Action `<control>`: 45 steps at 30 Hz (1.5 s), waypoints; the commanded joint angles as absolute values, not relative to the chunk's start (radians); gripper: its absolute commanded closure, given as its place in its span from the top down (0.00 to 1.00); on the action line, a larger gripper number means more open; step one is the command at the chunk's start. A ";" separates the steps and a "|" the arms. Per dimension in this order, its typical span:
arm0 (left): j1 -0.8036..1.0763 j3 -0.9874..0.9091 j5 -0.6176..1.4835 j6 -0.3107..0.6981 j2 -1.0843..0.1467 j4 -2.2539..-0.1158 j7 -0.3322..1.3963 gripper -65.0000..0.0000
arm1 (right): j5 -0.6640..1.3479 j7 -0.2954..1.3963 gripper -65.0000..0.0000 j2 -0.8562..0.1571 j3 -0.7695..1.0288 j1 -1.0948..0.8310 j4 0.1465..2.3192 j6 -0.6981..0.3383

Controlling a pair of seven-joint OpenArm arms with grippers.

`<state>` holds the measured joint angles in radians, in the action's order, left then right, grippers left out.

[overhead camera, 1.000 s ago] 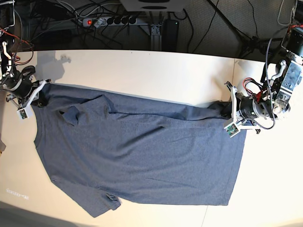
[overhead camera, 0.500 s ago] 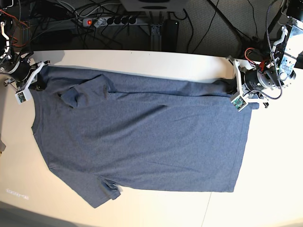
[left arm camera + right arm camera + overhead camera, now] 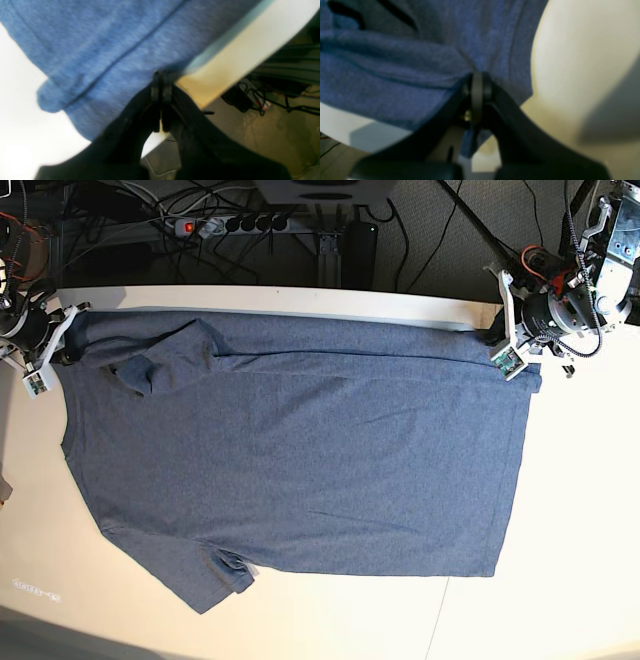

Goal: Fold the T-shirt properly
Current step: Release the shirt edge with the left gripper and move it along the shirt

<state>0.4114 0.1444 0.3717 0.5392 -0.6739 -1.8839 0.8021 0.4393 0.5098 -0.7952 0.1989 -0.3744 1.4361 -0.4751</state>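
The T-shirt [image 3: 290,455] is spread plain side up across the white table [image 3: 560,540], its far edge stretched along the table's back edge. One far corner is pinched in the closed jaws of the left gripper [image 3: 497,338], the other in the closed jaws of the right gripper [image 3: 62,348]. A sleeve is seen folded over near the right gripper

T-shirt [image 3: 300,450] flat on table [image 3: 570,530], far corners in both end effectors.
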 commanded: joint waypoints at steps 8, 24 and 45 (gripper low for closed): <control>0.432 0.121 0.376 0.542 -0.690 -2.001 0.785 0.00 | 0.430 0.519 0.00 -0.819 0.210 -0.375 1.442 -0.493; 0.287 0.072 0.366 0.548 -0.600 -1.782 0.646 0.00 | 0.431 0.497 0.00 -0.819 0.209 -0.374 1.442 -0.493; 0.333 0.072 0.358 0.562 -0.598 -1.724 0.654 0.00 | 0.430 0.498 0.00 -0.819 0.209 -0.375 1.441 -0.493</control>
<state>0.3325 0.0772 0.3592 0.5472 -0.5846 -1.7145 0.6388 0.4370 0.4984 -0.7952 0.1989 -0.3744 1.4353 -0.4751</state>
